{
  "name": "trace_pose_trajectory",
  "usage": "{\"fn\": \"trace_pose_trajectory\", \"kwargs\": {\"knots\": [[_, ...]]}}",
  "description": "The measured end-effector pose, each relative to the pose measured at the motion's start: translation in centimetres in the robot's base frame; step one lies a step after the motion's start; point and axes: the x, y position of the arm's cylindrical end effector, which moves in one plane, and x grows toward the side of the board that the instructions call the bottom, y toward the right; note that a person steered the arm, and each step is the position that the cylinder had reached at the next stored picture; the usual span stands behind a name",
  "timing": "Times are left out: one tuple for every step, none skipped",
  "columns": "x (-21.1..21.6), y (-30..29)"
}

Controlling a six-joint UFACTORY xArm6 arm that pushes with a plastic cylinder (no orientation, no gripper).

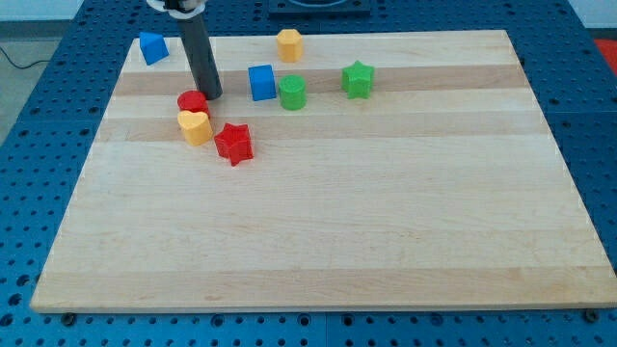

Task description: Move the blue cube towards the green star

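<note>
The blue cube is seen near the board's top, just left of the green cylinder, with the green star further to the view's right. My tip — a bare rod, nothing grasped — is set left of the cube, apart from it, beside the red cylinder. Below are found a yellow heart-like block and a red star — a blue block and a yellow block are placed along the wooden board's top edge.
</note>
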Motion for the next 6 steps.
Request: {"fn": "trace_pose_trajectory", "kwargs": {"knots": [[-0.8, 3.9], [-2.0, 8.6], [-3.3, 12.6], [-3.0, 12.9], [-0.5, 11.3], [1.6, 12.8]]}}
